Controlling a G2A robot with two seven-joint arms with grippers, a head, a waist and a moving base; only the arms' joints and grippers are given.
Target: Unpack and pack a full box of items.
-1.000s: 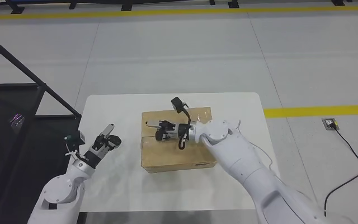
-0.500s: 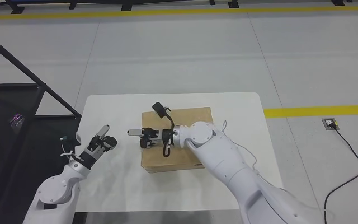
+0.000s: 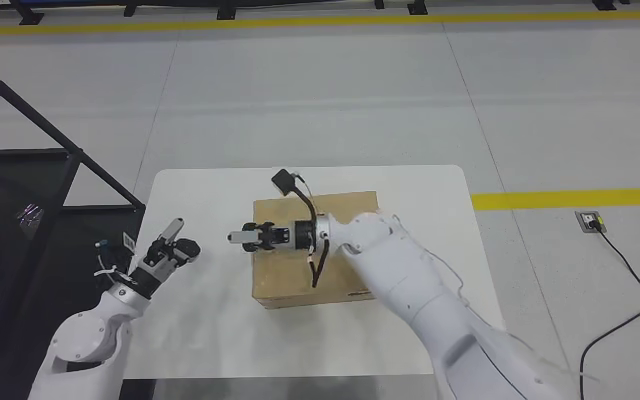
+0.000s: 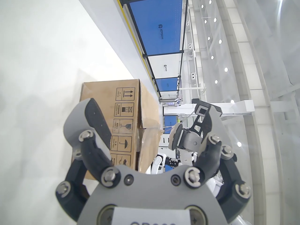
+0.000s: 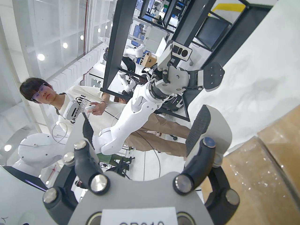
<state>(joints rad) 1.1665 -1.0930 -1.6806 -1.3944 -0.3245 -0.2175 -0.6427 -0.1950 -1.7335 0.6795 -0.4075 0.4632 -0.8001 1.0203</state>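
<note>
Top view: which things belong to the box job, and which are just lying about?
Job:
- cardboard box, on the white table
- right pincer, open, at the box's edge
- left pincer, open, over bare table beside the box

Lying about:
- black frame next to the table
- yellow floor line
- floor socket with cable

The left gripper [image 4: 150, 115], fingers spread, sits in the foreground above a white table [image 4: 35, 71], with the box [image 4: 121, 108] mid-frame and the right gripper [image 4: 184, 139] just past it.
</note>
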